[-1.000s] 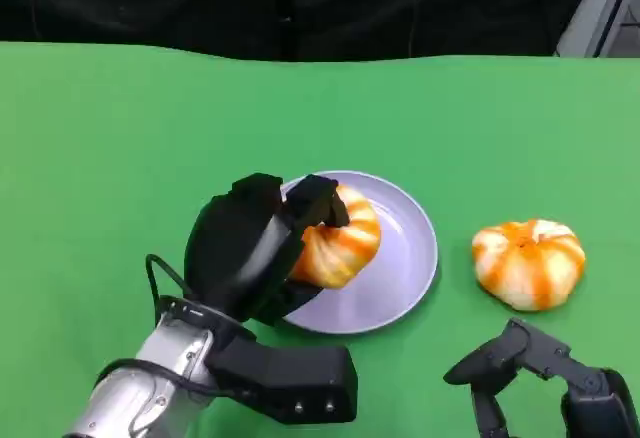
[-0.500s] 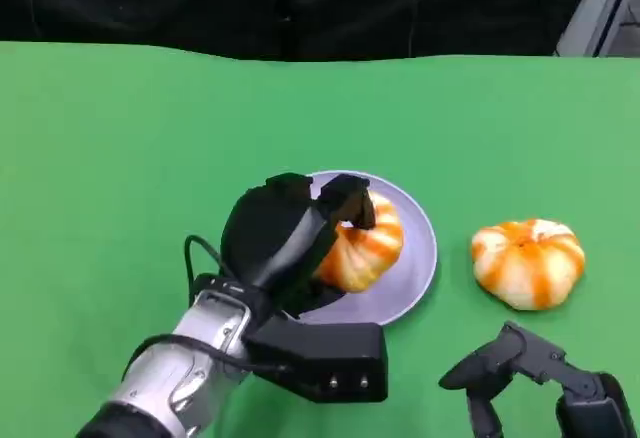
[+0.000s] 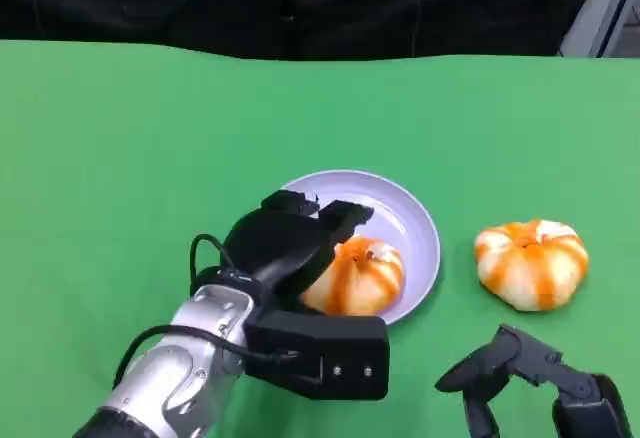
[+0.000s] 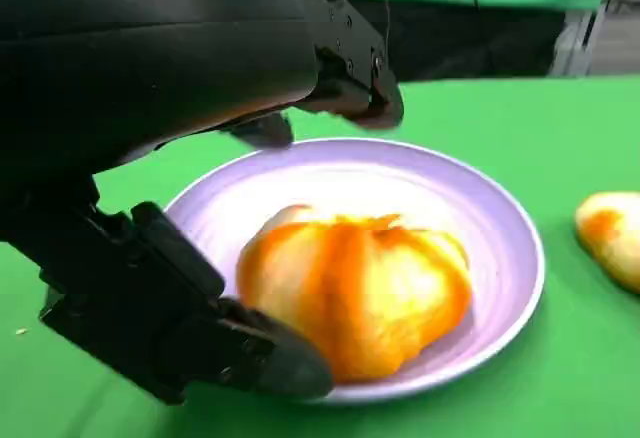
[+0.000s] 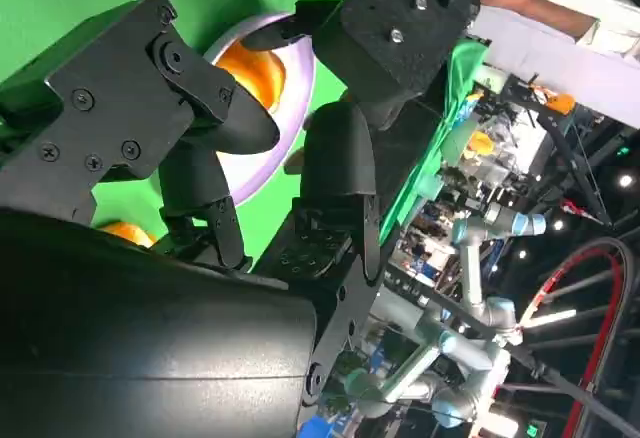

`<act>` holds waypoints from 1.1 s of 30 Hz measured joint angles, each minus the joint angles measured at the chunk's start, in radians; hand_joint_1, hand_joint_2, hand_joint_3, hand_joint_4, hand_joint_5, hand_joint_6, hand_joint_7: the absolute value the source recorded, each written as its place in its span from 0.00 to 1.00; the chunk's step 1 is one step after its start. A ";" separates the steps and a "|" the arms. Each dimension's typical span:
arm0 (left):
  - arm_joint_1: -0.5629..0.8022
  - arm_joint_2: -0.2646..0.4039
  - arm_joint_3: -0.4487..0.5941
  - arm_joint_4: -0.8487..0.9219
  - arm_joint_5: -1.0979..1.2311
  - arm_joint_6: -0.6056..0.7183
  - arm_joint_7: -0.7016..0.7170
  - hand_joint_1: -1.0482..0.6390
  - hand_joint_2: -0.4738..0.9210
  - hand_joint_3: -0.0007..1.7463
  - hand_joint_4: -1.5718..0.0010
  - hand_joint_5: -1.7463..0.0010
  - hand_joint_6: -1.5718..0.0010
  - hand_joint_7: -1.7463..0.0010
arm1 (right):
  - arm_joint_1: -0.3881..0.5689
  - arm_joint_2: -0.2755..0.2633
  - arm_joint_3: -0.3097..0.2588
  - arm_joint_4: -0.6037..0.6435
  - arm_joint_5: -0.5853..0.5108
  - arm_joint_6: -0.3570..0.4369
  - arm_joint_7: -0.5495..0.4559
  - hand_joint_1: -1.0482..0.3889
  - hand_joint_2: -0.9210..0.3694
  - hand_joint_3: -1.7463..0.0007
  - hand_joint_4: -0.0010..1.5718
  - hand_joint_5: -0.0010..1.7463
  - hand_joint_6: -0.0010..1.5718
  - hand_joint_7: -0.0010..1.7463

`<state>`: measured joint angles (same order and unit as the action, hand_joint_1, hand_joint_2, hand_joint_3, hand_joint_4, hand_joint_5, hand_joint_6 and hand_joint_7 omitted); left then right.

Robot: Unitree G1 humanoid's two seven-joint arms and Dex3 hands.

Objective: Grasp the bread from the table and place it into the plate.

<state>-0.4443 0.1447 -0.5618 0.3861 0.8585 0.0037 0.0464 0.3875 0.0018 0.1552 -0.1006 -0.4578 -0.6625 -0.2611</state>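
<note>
Fingers (image 4: 345, 68) of the left hand (image 3: 290, 248) are arching over the bread (image 3: 355, 276) w/o touching it; the thumb tip is lying low at the near side of the bun, so the hand is spread and holding nothing. Bread is sitting on the plate (image 3: 405, 213), toward its near edge, w/ its weight on the dish, not on the fingers. That looks like a release: the placing seems done, and the hand needs only to lift clear. Plate is sitting mid-tabletop (image 3: 120, 148). A second bun (image 3: 530, 263) is lying on the green to the right, well apart. Right hand (image 3: 520, 373) is idling near-right, fingers apart, gripping nothing.
</note>
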 measured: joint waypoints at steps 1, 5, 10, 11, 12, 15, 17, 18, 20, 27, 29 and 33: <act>0.004 0.004 -0.001 -0.012 0.000 0.013 -0.019 0.17 1.00 0.25 1.00 0.99 0.98 1.00 | 0.000 0.000 0.000 0.000 0.000 0.000 0.000 0.67 0.46 0.25 0.43 0.90 0.49 0.69; 0.029 0.019 -0.007 -0.060 0.006 0.056 -0.075 0.16 1.00 0.25 1.00 1.00 0.99 1.00 | 0.004 0.000 0.001 -0.004 0.000 0.000 0.000 0.67 0.45 0.25 0.43 0.90 0.49 0.69; 0.100 0.073 0.014 -0.203 -0.006 0.054 -0.108 0.16 1.00 0.24 1.00 1.00 0.99 1.00 | 0.008 -0.001 0.002 -0.009 0.000 0.003 0.001 0.67 0.45 0.26 0.43 0.90 0.48 0.69; 0.115 0.086 0.022 -0.229 -0.016 0.047 -0.108 0.16 1.00 0.24 0.99 1.00 0.99 0.99 | 0.009 -0.001 0.002 -0.010 0.000 0.003 0.001 0.66 0.45 0.25 0.43 0.90 0.48 0.69; 0.132 0.097 0.035 -0.252 -0.028 0.038 -0.108 0.17 1.00 0.24 0.99 0.99 0.98 0.99 | 0.007 -0.001 0.003 -0.010 0.000 0.005 0.001 0.66 0.45 0.25 0.43 0.90 0.48 0.70; 0.200 0.135 0.098 -0.338 -0.113 -0.013 -0.115 0.22 1.00 0.24 0.94 0.97 0.95 0.98 | 0.007 -0.001 0.004 -0.012 0.001 0.013 0.001 0.67 0.45 0.25 0.43 0.90 0.48 0.70; 0.247 0.155 0.150 -0.398 -0.186 -0.039 -0.129 0.27 1.00 0.20 0.86 0.93 0.88 0.96 | 0.005 -0.001 0.005 -0.011 0.004 0.015 0.002 0.67 0.45 0.25 0.43 0.90 0.48 0.70; 0.274 0.161 0.182 -0.426 -0.233 -0.057 -0.132 0.28 1.00 0.19 0.84 0.92 0.87 0.95 | 0.004 -0.001 0.006 -0.011 0.006 0.015 0.002 0.66 0.45 0.25 0.43 0.90 0.48 0.70; 0.322 0.167 0.240 -0.470 -0.316 -0.089 -0.137 0.30 1.00 0.18 0.74 0.86 0.80 0.93 | 0.003 -0.002 0.006 -0.011 0.010 0.016 0.002 0.67 0.45 0.25 0.44 0.90 0.48 0.70; 0.470 0.114 0.421 -0.462 -0.632 -0.411 -0.080 0.46 0.99 0.16 0.56 0.50 0.51 0.81 | 0.001 -0.002 0.007 -0.011 0.009 0.017 0.001 0.67 0.45 0.24 0.44 0.89 0.49 0.69; 0.493 0.083 0.457 -0.429 -0.686 -0.500 -0.062 0.58 0.76 0.58 0.55 0.30 0.47 0.55 | 0.000 -0.002 0.007 -0.011 0.010 0.017 0.001 0.66 0.45 0.25 0.44 0.89 0.49 0.69; 0.545 0.036 0.514 -0.385 -0.759 -0.604 -0.039 0.64 0.73 0.66 0.51 0.12 0.46 0.30 | 0.000 -0.003 0.006 -0.011 0.014 0.018 0.001 0.66 0.45 0.25 0.45 0.89 0.49 0.69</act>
<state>0.1007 0.1807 -0.0479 0.0006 0.0995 -0.5998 0.0072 0.3877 -0.0013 0.1609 -0.1114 -0.4435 -0.6448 -0.2596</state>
